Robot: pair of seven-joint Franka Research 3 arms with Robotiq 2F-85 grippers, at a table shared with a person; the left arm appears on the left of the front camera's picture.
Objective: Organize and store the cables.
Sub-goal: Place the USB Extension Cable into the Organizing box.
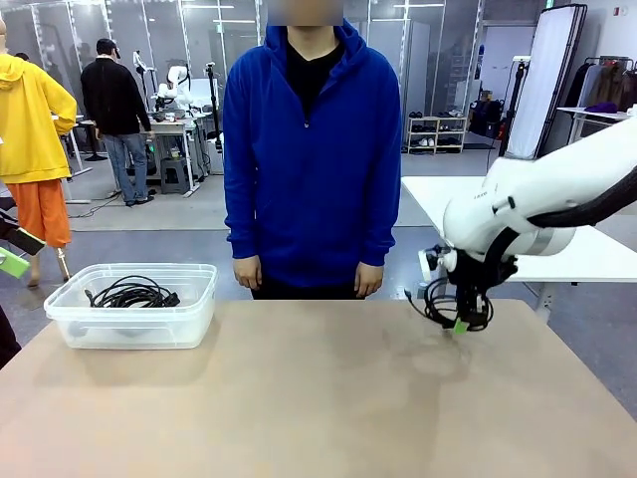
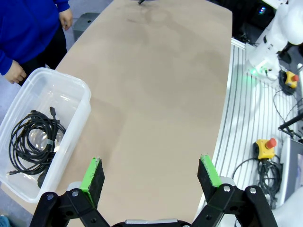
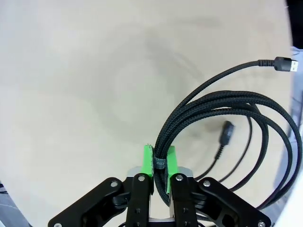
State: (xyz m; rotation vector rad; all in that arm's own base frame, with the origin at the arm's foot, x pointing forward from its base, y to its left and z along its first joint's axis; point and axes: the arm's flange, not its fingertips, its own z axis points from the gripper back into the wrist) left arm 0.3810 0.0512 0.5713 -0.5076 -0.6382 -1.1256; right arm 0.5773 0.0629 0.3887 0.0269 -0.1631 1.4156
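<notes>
right gripper [image 3: 159, 163]: clamped on a coiled black cable [image 3: 222, 113], the coil hanging just above the surface [image 1: 318, 398] at its far right
left gripper [image 2: 151, 177]: jaws spread wide, holding nothing, above the surface's near left
other cables [image 2: 31, 142]: coiled inside the clear bin [image 1: 134, 329] at far left
person [image 1: 311, 149]: standing at the far side, hands down

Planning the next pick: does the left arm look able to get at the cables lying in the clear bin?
Probably yes. The left tool hangs open beside the bin, which has no lid, and nothing lies over the coiled cables inside. The person's hand is near the bin but outside it.
</notes>
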